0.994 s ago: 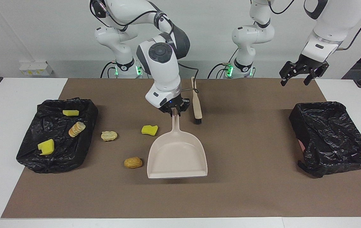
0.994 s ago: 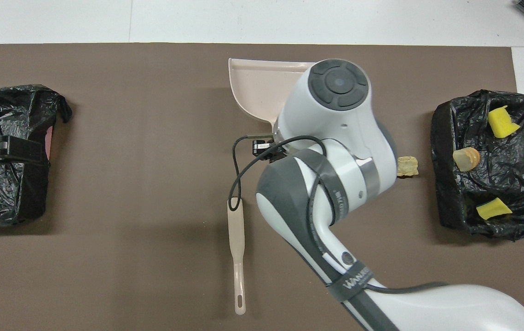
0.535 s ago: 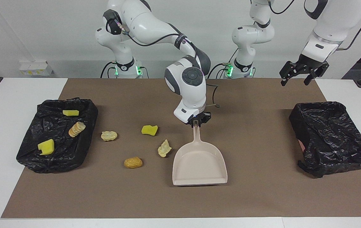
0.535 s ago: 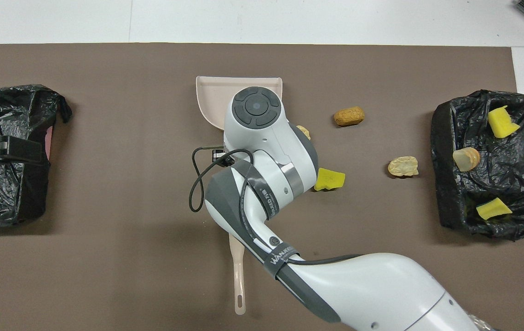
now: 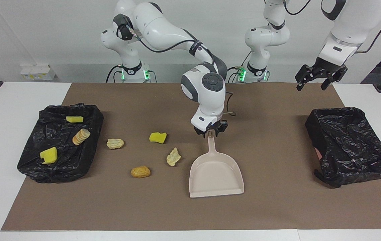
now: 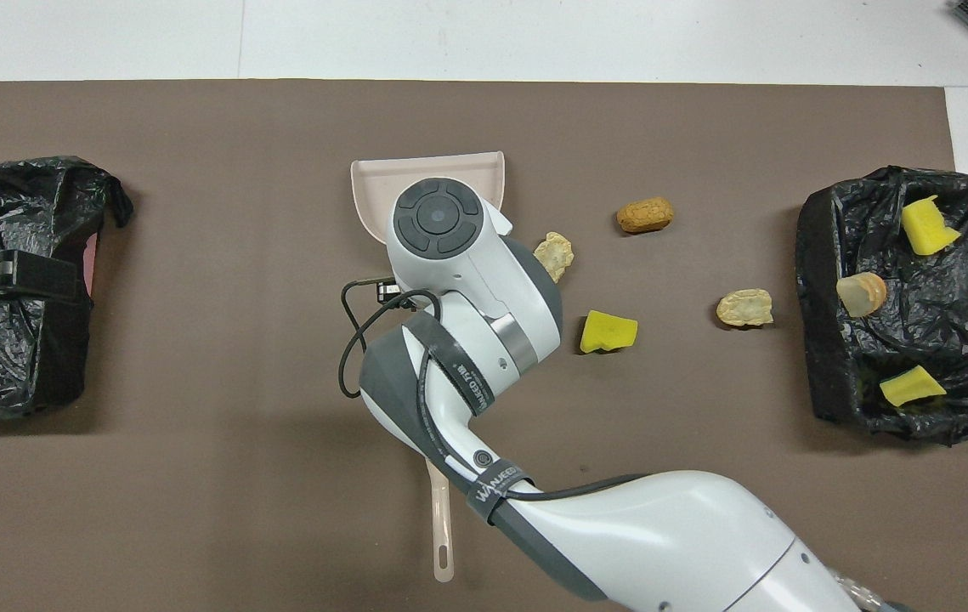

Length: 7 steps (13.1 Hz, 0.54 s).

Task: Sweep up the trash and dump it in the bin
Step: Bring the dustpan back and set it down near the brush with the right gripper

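A beige dustpan (image 5: pixel 217 174) lies flat on the brown mat, its mouth away from the robots. My right gripper (image 5: pixel 210 131) is at the top end of its handle. Loose trash lies beside the pan toward the right arm's end: a tan crinkled piece (image 5: pixel 173 156), a yellow sponge chunk (image 5: pixel 158 137), an orange-brown piece (image 5: pixel 140 172) and a beige piece (image 5: pixel 115 143). The black-lined bin (image 5: pixel 60 169) at that end holds two yellow chunks and an orange piece. My left gripper (image 5: pixel 320 78) hangs open and empty over the left arm's end of the table.
A second black-lined bin (image 5: pixel 349 144) sits at the left arm's end of the mat. The beige brush handle (image 6: pixel 443 535) pokes out from under my right arm, nearer to the robots than the dustpan (image 6: pixel 373 174). The arm hides the rest of the brush.
My right arm carried the dustpan along the mat toward the left arm's end, uncovering the tan crinkled piece. The left arm stayed where it was.
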{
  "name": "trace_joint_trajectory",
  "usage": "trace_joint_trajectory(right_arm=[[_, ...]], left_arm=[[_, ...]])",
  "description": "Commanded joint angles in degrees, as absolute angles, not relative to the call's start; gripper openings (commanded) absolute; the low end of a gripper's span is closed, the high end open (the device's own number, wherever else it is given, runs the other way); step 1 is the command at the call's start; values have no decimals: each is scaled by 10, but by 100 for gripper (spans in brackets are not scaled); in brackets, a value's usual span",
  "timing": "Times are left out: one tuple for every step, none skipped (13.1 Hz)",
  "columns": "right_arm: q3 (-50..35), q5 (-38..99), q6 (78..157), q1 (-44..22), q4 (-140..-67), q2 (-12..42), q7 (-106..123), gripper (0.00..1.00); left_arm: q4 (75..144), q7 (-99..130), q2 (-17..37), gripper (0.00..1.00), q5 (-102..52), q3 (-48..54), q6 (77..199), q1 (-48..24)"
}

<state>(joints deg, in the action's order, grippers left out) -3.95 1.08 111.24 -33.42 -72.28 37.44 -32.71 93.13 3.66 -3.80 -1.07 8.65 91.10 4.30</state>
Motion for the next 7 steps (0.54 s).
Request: trace_joint_trajectory(right_arm=[[-43,6,1106,-335,-723,357,-342,100],[-43,14,1097,-336,-749,341,-343,100],[-47,35,1095,-331,-784,320,-344,100],[-48,60,1089,-337,-809,299,-345,100],[-51,64,1081,-343,-834,283,-352,100],[-51,65,1073,-366,-859,264,-372,100],[-51,65,1072,-380,-896,242,-384,100]], left_arm=[[932,43,-32,100,-7,86,955,40],[932,44,-28,100,-9,86,973,36],[930,44,-18,100,-9,86,991,35],[929,45,-8,100,-9,87,1020,33],[926,60,6,100,-9,87,1046,18],[923,92,27,100,-7,87,1064,5],[915,117,46,100,-8,87,1081,-10]])
